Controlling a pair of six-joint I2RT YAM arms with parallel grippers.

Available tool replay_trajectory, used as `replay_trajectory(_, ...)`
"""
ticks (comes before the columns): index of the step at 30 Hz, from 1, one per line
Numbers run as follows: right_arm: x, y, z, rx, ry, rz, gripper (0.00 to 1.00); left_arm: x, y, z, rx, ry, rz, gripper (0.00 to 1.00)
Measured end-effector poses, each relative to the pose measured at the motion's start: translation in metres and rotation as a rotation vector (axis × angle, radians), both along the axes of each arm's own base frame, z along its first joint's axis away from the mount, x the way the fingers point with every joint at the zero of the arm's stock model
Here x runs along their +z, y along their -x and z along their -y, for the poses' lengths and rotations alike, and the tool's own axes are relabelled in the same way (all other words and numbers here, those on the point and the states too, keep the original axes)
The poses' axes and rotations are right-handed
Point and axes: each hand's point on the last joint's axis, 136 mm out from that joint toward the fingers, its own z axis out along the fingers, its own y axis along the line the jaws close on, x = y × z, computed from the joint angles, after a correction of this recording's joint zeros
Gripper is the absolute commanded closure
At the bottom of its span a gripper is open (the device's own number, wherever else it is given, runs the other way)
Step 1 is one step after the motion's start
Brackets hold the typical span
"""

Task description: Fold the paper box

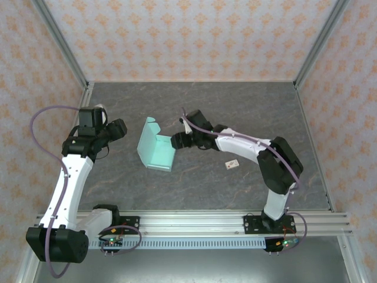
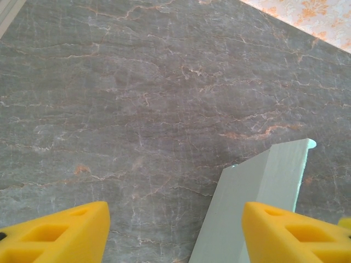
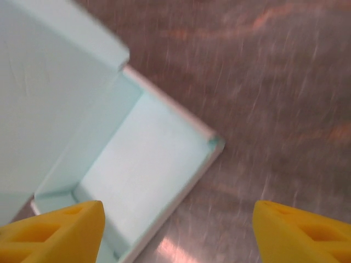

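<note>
Looking down from the top camera, I see the paper box [image 1: 158, 152] half-folded at the centre of the grey surface [image 1: 235, 106], one wall raised. My left fingers [image 2: 55, 235] are spread, released, near its left side. My right fingers [image 3: 307, 230] gape too at its right edge, grasping nothing.

The paper box [image 1: 158, 154] lies on the table [image 1: 194, 106] near its middle, between the two arms. The left gripper [image 1: 121, 128] is to its left and apart from it, while the right gripper [image 1: 175, 141] is just at its right edge. Further right, a small tag [image 1: 231, 164] lies on the table, on the near side of the right arm.
</note>
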Motion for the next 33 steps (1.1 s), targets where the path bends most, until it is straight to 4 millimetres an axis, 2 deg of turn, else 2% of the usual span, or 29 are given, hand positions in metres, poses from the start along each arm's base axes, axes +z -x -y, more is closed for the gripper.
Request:
replay_trajectory(2, 0.002, -0.018, -0.01, 0.008, 0.017, 0.024, 0.29, 0.0, 0.0, 0.001, -0.002, 0.002, 0.0, 0.34)
replay_trajectory(4, -0.007, -0.028, -0.018, 0.025, 0.043, 0.024, 0.3, 0.0, 0.0, 0.001, -0.005, 0.005, 0.0, 0.34)
replay_trajectory(9, -0.046, -0.026, -0.019, 0.088, 0.143, -0.032, 0.34, 0.0, 0.0, 0.002, -0.009, 0.009, 0.0, 0.34)
replay_trajectory(12, -0.06, -0.023, -0.019, 0.13, 0.185, -0.055, 0.36, 0.0, 0.0, 0.004, -0.016, 0.015, 0.001, 0.34)
replay_trajectory(15, -0.063, -0.026, -0.024, 0.17, 0.198, -0.047, 0.39, 0.0, 0.0, 0.005, -0.019, 0.018, 0.001, 0.34)
replay_trajectory(19, -0.057, -0.032, -0.034, 0.216, 0.191, -0.019, 0.44, 0.0, 0.0, 0.005, -0.02, 0.018, 0.001, 0.34)
replay_trajectory(25, -0.056, -0.041, -0.048, 0.268, 0.18, 0.005, 0.56, 0.0, 0.0, 0.005, -0.024, 0.02, 0.001, 0.34)
replay_trajectory(33, -0.067, -0.04, -0.049, 0.289, 0.192, -0.012, 0.65, 0.0, 0.0, 0.007, -0.03, 0.025, 0.001, 0.34)
